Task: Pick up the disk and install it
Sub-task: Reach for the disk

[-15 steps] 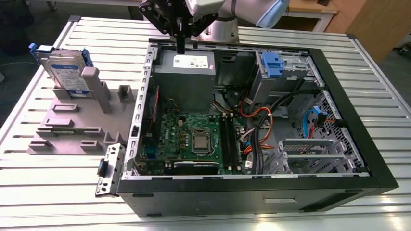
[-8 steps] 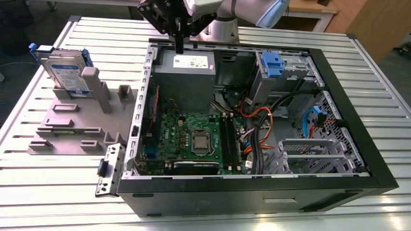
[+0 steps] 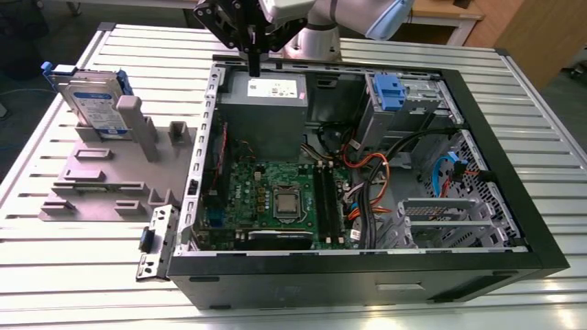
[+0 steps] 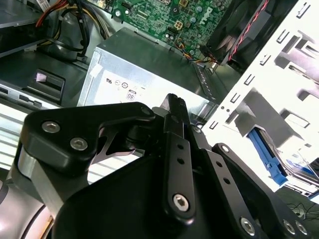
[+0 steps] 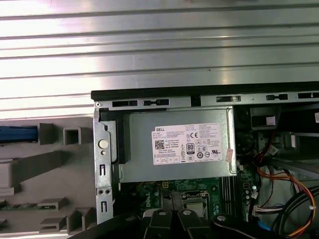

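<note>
Closed, empty gripper [image 3: 254, 67] over the power-supply box [image 3: 262, 103]; the disk [image 3: 93, 103] stands in its holder.

The two black fingers [image 4: 174, 119] are pressed together with nothing between them. They point down over the rear end of the grey box, just inside the back wall of the open computer case [image 3: 367, 256]; whether the tips touch the box cannot be told. In the first wrist view the box's white sticker [image 5: 192, 144] faces up, just ahead of the fingers. The disk is well apart from the gripper, on the exterior view's left. It stands on edge in a grey fixture [image 3: 101, 179] on the slatted metal table [image 3: 73, 275], label outward, with blue rails along its edges.
</note>
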Action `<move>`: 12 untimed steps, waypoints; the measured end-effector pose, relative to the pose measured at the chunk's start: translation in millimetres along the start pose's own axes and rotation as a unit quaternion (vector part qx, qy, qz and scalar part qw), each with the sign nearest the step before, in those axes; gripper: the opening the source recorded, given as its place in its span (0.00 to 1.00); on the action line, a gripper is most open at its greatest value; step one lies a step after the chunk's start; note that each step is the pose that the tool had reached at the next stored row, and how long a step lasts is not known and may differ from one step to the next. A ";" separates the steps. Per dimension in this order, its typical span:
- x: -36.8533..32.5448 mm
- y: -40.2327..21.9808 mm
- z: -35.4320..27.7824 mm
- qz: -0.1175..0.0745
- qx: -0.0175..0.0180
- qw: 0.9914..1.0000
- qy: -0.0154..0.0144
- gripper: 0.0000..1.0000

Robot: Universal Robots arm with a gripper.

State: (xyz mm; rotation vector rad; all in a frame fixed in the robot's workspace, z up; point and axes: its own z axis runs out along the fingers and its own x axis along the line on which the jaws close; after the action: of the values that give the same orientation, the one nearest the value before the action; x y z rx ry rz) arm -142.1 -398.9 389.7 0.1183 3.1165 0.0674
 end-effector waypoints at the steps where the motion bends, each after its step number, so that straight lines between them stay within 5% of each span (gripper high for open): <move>1: 0.3 0.0 0.0 0.000 0.000 1.000 0.000 0.11; 12: 2.4 -0.2 0.0 0.000 0.000 1.000 0.000 0.11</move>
State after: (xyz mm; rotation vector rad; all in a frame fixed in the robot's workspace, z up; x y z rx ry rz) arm -144.6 -398.9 389.7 0.1183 3.1164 0.0675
